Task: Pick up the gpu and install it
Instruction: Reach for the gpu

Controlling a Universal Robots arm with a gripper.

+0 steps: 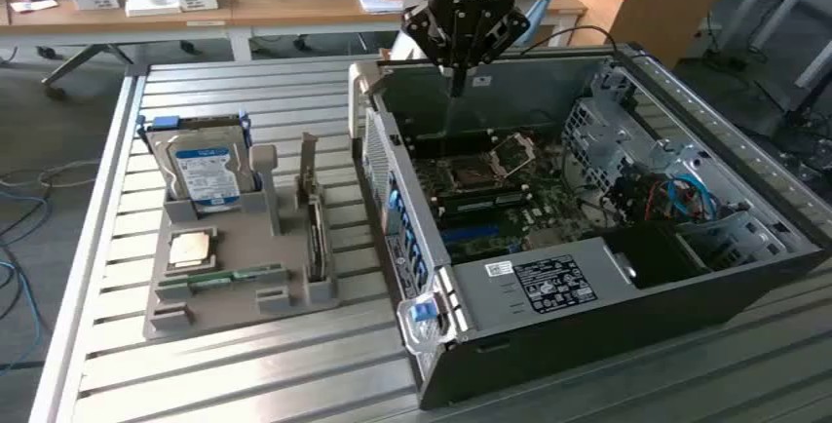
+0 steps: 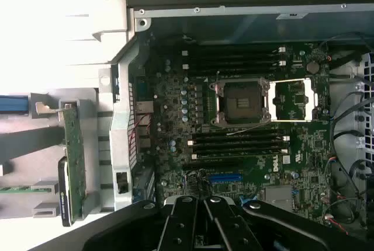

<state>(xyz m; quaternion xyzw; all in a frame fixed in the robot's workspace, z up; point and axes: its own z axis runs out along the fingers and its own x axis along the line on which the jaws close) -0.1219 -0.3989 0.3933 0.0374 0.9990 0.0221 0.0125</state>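
One tool (image 1: 454, 84): it is seen fully closed, with the fingertips pressed together, and nothing is held in it.
Tool position: it is hung above the open computer case (image 1: 761, 204), over the motherboard (image 1: 520, 204) and near the processor socket (image 1: 488, 165), with no contact to the board.
Gpu (image 1: 314, 233): it is stood on its edge in a slot of the grey holder (image 1: 247, 301), outside the case and well apart from the tool.
Gpu in the wrist view: the gpu (image 2: 73, 152) is seen edge-on, just beside the outer wall of the case.
Holder: it is placed on the slatted metal tabletop (image 1: 260, 374), at the exterior view's left of the case.
Other parts in the holder: a hard drive (image 1: 205, 172) with a blue label is stood upright, and a green memory stick (image 1: 241, 275) is stood on its long edge.
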